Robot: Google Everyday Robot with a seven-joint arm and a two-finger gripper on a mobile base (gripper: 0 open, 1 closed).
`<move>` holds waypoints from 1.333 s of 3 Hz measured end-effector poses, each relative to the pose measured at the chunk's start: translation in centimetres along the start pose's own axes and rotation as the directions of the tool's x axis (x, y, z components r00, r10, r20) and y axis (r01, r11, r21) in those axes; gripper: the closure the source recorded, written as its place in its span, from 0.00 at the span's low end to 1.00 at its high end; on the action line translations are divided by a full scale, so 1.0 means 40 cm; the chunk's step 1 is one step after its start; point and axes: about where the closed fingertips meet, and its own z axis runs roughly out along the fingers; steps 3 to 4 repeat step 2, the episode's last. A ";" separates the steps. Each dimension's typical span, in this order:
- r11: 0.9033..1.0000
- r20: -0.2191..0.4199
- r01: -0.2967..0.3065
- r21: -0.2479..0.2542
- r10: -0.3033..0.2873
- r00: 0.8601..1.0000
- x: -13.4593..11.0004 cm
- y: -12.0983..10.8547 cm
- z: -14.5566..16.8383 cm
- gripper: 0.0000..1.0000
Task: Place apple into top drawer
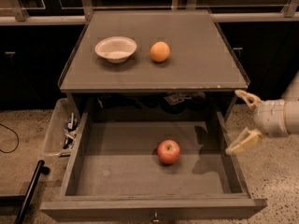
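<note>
The red apple rests on the flat bottom of the open grey top drawer, a little right of its middle. My gripper is at the right, over the drawer's right wall and above it, well apart from the apple. Its two cream fingers are spread wide and hold nothing. The drawer's small knob shows at the front edge.
A white bowl and an orange fruit sit on the cabinet top. A clear plastic bin with small items hangs at the drawer's left. A black pole leans at lower left. Speckled floor surrounds the cabinet.
</note>
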 end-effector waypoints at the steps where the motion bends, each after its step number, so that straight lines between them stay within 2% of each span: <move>1: 0.997 0.023 0.060 0.042 -0.061 0.998 -0.061 -0.077 -0.046 0.00; 4: 0.997 0.024 0.063 0.049 -0.064 0.998 -0.064 -0.085 -0.052 0.00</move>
